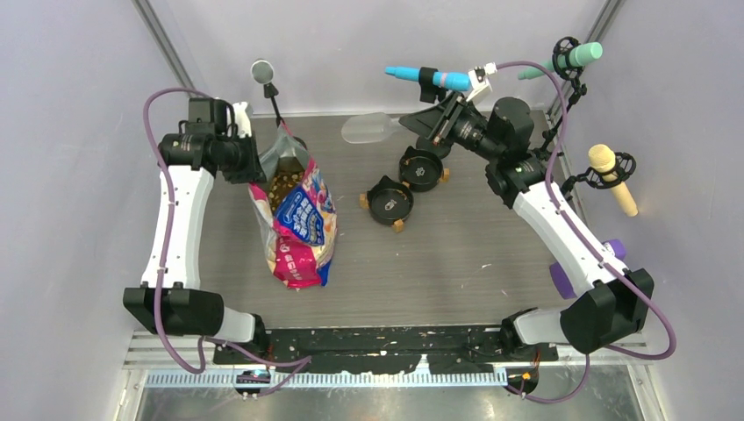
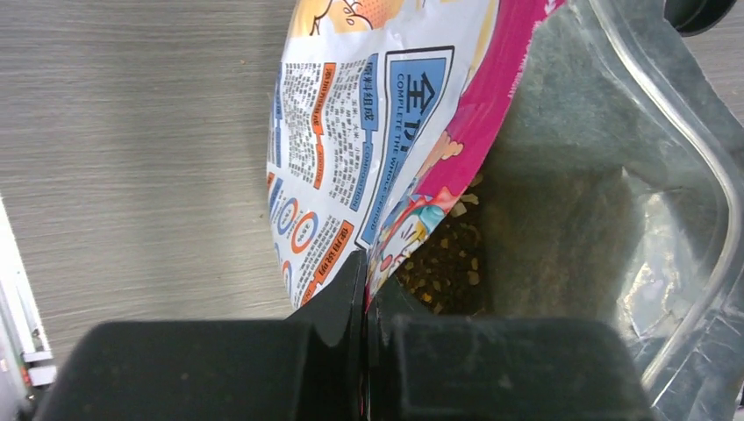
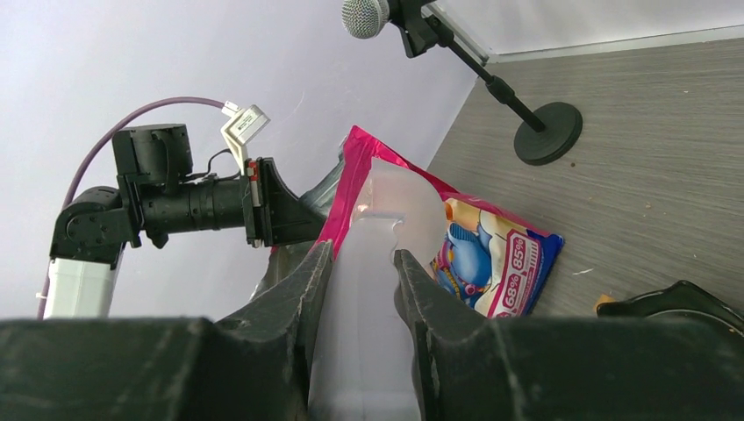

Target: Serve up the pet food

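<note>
Your left gripper (image 2: 364, 289) pinched shut on the pink rim of the pet food bag (image 1: 303, 224), which stood open on the table (image 1: 456, 263) beside 2 black bowls (image 1: 389, 203), loose kibble (image 2: 443, 263) inside. Your right gripper (image 3: 361, 254) clasped a clear scoop (image 3: 390, 197). The glossy film looked floppy and slippery; the rim suited gripping.

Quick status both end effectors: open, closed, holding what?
Left end effector: closed, pinching the rim of the pet food bag.
Right end effector: closed on the handle of the clear scoop.
</note>
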